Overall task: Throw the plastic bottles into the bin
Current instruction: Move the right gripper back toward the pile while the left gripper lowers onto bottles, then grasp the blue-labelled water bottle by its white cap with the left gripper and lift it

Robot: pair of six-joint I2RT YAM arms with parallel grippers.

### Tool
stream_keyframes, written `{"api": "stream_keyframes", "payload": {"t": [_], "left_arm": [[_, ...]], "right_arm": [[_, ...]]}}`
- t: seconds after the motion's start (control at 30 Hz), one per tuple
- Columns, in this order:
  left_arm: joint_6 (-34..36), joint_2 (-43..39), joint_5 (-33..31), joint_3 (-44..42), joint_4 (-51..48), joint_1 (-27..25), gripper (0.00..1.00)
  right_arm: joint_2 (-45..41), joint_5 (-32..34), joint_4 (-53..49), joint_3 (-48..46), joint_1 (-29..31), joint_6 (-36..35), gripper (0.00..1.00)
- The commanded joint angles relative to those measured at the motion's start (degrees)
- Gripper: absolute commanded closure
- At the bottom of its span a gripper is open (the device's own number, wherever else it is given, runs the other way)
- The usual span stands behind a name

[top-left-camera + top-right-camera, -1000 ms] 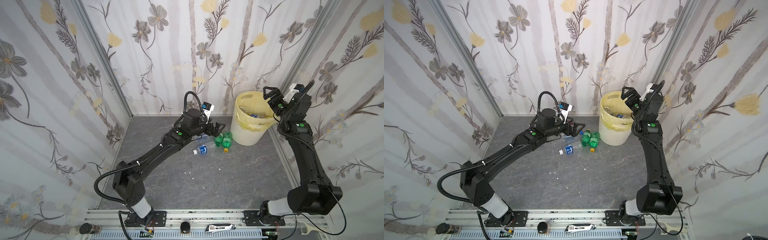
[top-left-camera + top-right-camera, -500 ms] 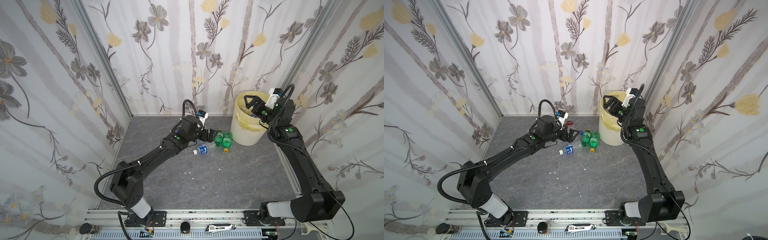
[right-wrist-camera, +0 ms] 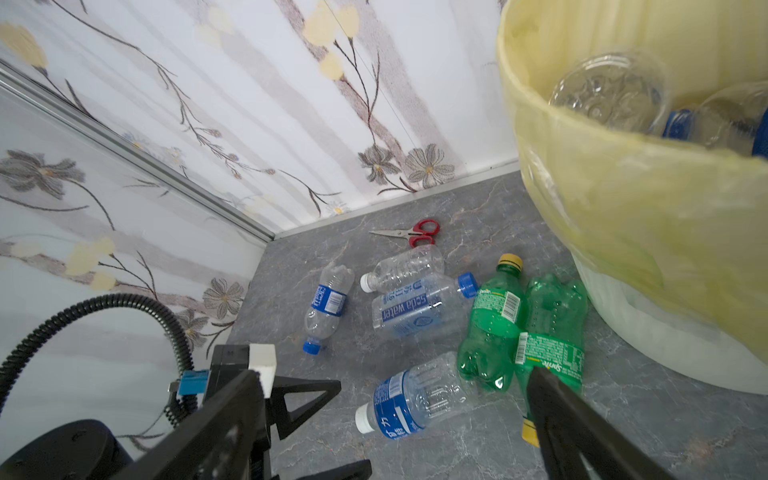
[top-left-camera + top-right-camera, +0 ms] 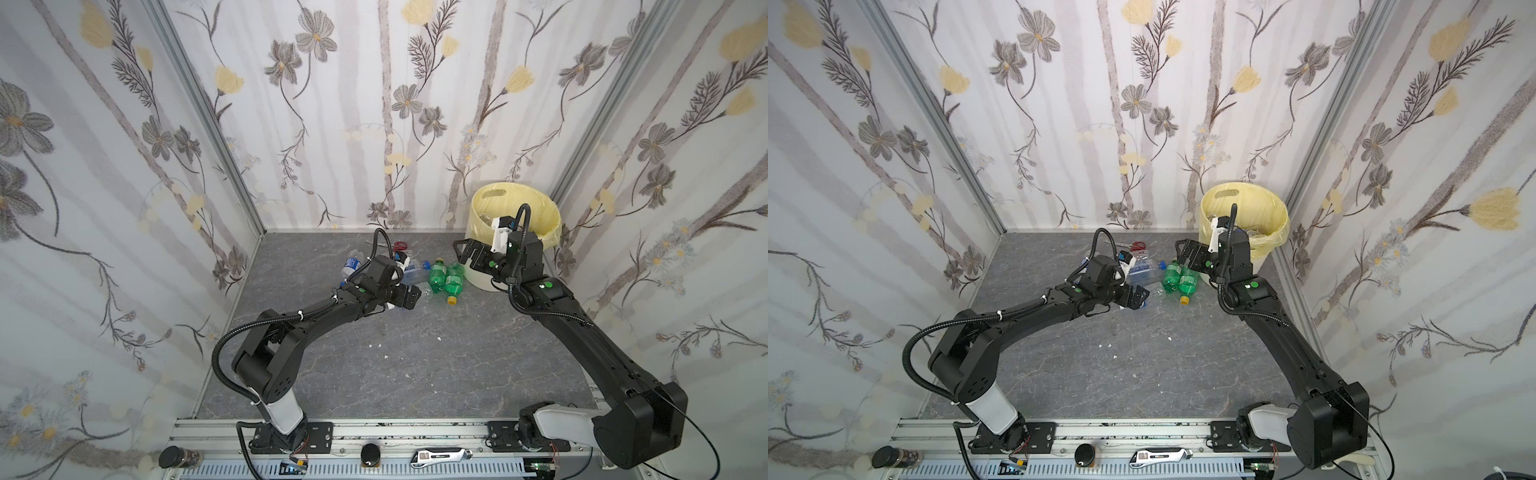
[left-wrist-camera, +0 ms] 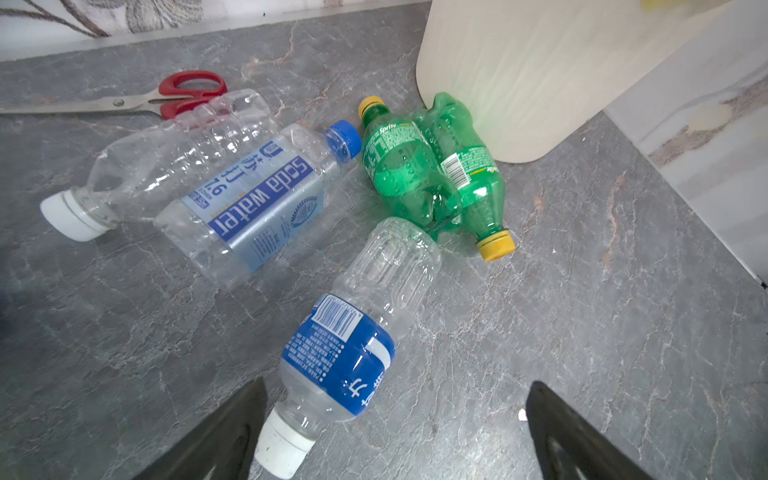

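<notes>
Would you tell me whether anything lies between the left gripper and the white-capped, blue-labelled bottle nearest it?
Nothing visible does. The left gripper is open, its fingers either side of the neck end of the white-capped bottle; the two green bottles lie beyond its base.

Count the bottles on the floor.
6. Two green bottles together beside the bin; soda-water bottle and unlabelled bottle by the scissors; white-capped blue-labelled bottle before the left pincer; blue-capped blue-labelled bottle farthest from the bin. More may be hidden.
</notes>
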Motion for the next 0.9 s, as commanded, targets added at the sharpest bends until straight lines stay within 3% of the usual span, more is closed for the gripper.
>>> {"api": "stream_keyframes", "payload": {"t": [0.0,0.53,0.87], "left_arm": [[1.3,1.5,-0.2,-0.4,0.9,0.0,0.03],[0.6,11.1,-2.3,2.7,0.6,-0.5,0.09],[1.3,12.6,-3.8,1.3,-0.6,-1.4,0.12]], "right_arm": [[-0.7,0.7,0.9,-3.4,0.5,-0.6,0.0],[2.8,-2.5,5.3,-9.3,3.2,1.2,0.0],[4.6,-3.4,6.9,-10.3,3.2,0.7,0.0]]}}
